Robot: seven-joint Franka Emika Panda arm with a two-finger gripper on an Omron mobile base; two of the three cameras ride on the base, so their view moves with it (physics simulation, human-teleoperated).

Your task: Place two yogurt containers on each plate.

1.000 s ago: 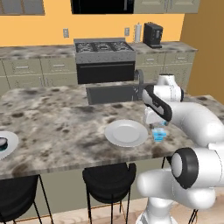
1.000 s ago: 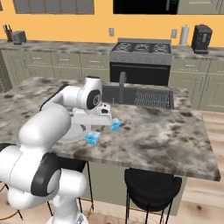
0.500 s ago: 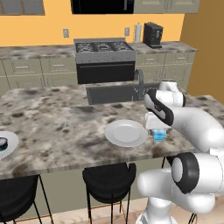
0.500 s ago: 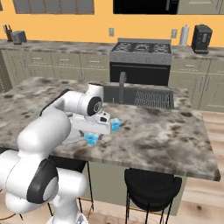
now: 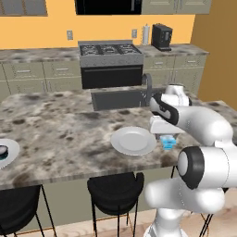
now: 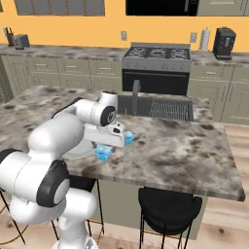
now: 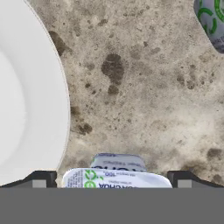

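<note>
A light-blue yogurt container [image 7: 116, 177] stands on the counter just right of a pale plate [image 7: 26, 96]. My gripper [image 7: 113, 180] is open around it, one fingertip on each side of the tub. The left base view shows the same tub [image 5: 168, 142] at the gripper [image 5: 165, 136], beside the plate [image 5: 132, 140]. A second light-blue yogurt container [image 7: 212, 22] sits further along the counter, also seen from the right base [image 6: 129, 139]. At the far left, another plate [image 5: 13, 147] carries a dark round cup [image 5: 2, 150].
The sink [image 5: 120, 98] with its faucet [image 5: 149, 84] is set into the island just behind the plate. Black stools [image 5: 113, 187] stand under the island's front edge. The stove [image 5: 110, 62] and back counter lie beyond.
The hand has come down around the light-blue yogurt container beside the plate. The jaws stayed open and the tubs and plates have not moved.
</note>
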